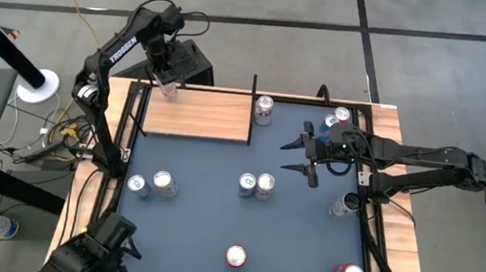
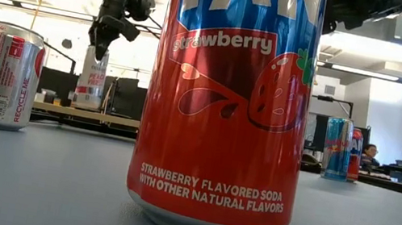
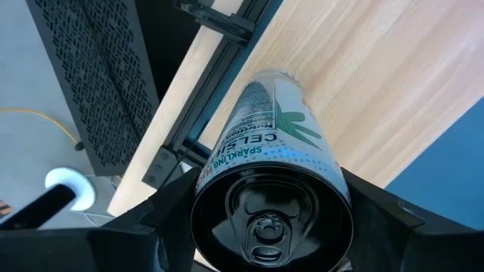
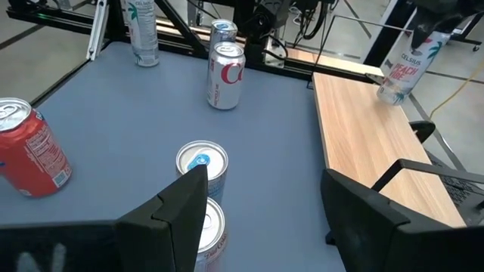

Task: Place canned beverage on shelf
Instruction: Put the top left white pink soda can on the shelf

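Shelf [image 1: 198,113], flat light-brown wood-grain board on thin black posts, at far left of blue tabletop [image 1: 198,222]. Left gripper [image 1: 168,81] clamped around tall white slim can [image 1: 169,87] with palm-leaf print, tilted over the shelf's far left corner; whether the can's base touches the board cannot be told. Right gripper [image 1: 306,157] parted and holding nothing, poised above the tabletop right of the shelf. Silver-and-red soda can [image 1: 264,110] upright just beside the shelf's right edge. Pair of cans [image 1: 257,185], touching, near table centre, below the right gripper. Two cans [image 1: 150,183] close together at left. Red strawberry soda can [image 1: 237,257] at near edge, filling the low view. More cans along the right side.
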Available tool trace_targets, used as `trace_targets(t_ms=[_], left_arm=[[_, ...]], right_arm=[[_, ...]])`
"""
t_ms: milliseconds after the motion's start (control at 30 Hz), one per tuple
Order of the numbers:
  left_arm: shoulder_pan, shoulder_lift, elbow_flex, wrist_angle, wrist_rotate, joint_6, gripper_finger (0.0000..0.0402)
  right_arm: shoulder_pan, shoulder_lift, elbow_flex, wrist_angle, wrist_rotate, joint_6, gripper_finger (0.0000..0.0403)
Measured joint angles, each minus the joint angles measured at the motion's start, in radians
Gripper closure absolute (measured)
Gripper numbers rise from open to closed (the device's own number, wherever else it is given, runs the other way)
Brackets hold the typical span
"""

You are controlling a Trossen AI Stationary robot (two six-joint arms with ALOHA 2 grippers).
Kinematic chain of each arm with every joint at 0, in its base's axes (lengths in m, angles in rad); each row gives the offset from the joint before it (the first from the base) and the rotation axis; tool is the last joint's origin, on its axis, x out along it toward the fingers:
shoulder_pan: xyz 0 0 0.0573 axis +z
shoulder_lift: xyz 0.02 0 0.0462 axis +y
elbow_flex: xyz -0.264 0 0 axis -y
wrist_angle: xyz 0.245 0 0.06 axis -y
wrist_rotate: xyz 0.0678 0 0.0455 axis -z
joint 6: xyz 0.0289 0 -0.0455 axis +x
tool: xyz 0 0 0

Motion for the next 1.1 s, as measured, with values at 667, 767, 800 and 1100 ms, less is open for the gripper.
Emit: trace_targets(t_ms=[667,767,800,1100], left_arm=[[-0.087,0.000,0.001,0.064,-0.137,0.262,0.0151],[-0.089,0.000,0.001,0.066,-0.116,0.289,0.0151],[-0.091,0.000,0.001,0.065,-0.106,0.302,0.0151],[-0.092,0.000,0.001,0.066,-0.069,0.368,0.0151]], right_arm=[[0.000,0.000,0.000,-0.004,0.000,0.004,0.0154],[0.000,0.000,0.000,-0.008,0.000,-0.002,0.0154],[0.000,0.000,0.000,-0.009,0.000,-0.002,0.0154],[0.000,0.000,0.000,-0.018,0.000,-0.002,0.0154]])
